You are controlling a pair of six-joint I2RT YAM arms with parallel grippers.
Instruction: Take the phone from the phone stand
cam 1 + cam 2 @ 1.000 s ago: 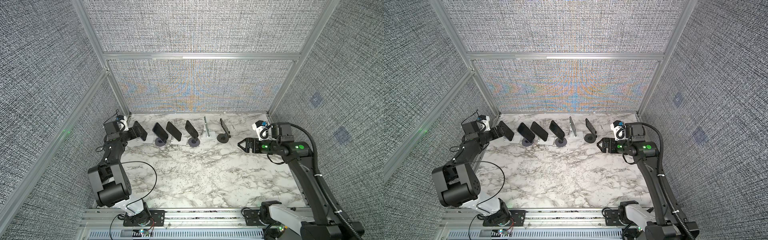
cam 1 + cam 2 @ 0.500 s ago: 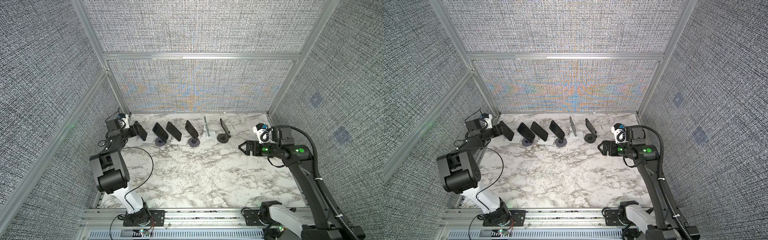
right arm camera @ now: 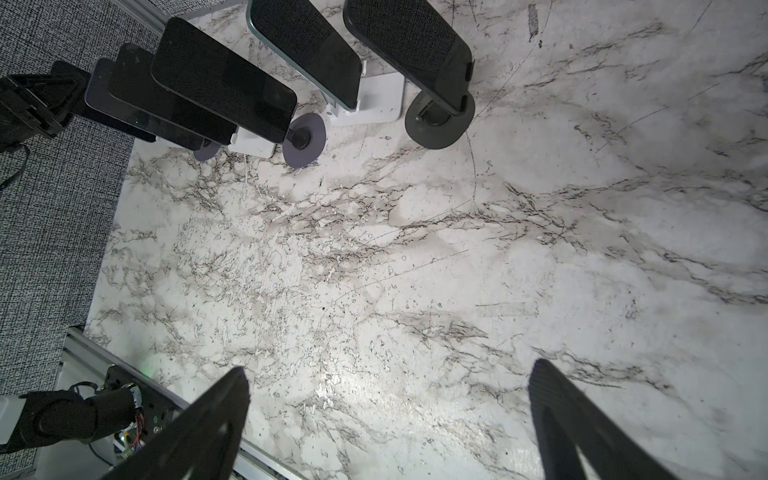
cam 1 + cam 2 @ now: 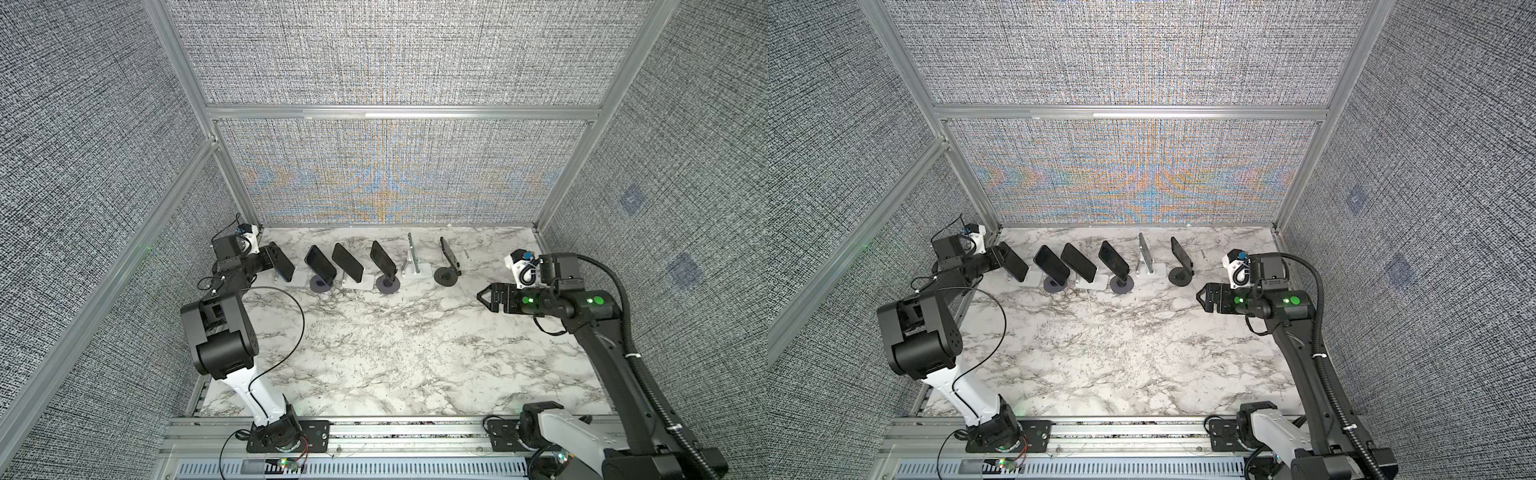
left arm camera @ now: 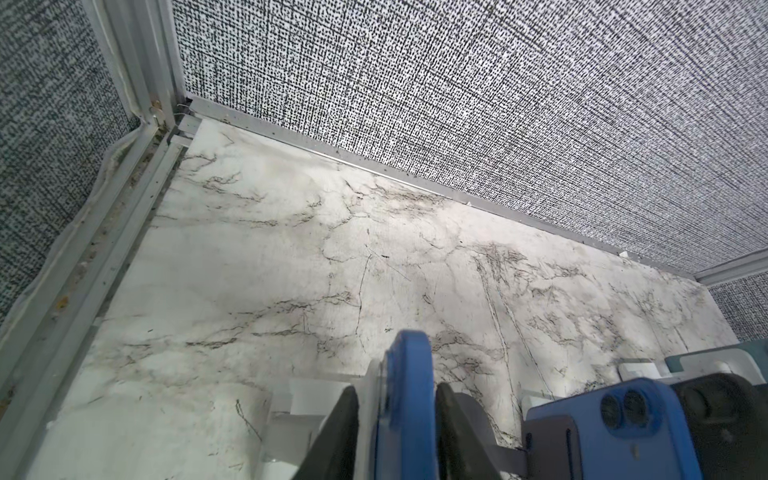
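Note:
The phone point(image 4: 283, 266) point(image 4: 1014, 262) is the leftmost of a row by the back wall, dark-screened with a blue body, leaning on a white phone stand point(image 4: 297, 281) point(image 4: 1030, 279). My left gripper point(image 4: 271, 255) point(image 4: 1000, 255) reaches it from the left corner. In the left wrist view the phone's blue edge point(image 5: 409, 395) sits between the two black fingers of that gripper point(image 5: 397, 388), which press its two faces, a pale strip lying against one side. My right gripper point(image 4: 482, 296) point(image 4: 1200, 296) hovers open over the right of the table, nothing between its fingers point(image 3: 232, 399).
Several more phones on stands line the back: on a round dark base point(image 4: 320, 266), on a white base point(image 4: 348, 262), on another round base point(image 4: 383, 262), on a silver stand point(image 4: 411, 259) and a black one point(image 4: 449, 255). The neighbouring blue phone back point(image 5: 615, 419) is close. The left wall frame point(image 5: 137, 137) is near.
My left gripper has reached further to the phone's top and its fingers have closed onto it. The right arm has lowered and shifted slightly, staying open.

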